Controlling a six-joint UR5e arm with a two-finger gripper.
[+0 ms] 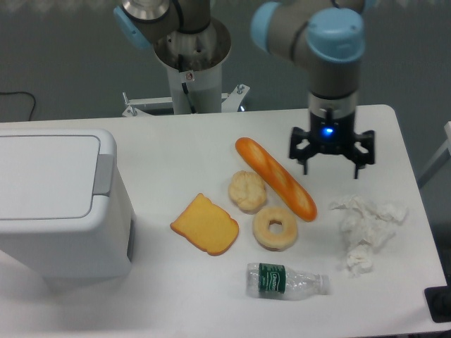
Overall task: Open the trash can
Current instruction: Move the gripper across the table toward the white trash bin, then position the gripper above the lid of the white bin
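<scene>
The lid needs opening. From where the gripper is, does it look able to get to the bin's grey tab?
Probably yes: the gripper hangs just right of the baguette, and the tab on the bin is uncovered.

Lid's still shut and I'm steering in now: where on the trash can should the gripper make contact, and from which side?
Go for the grey push tab on the trash can, at the lid's right edge. It faces up, so come down from above; the gripper approaches from the right, over the bread.
</scene>
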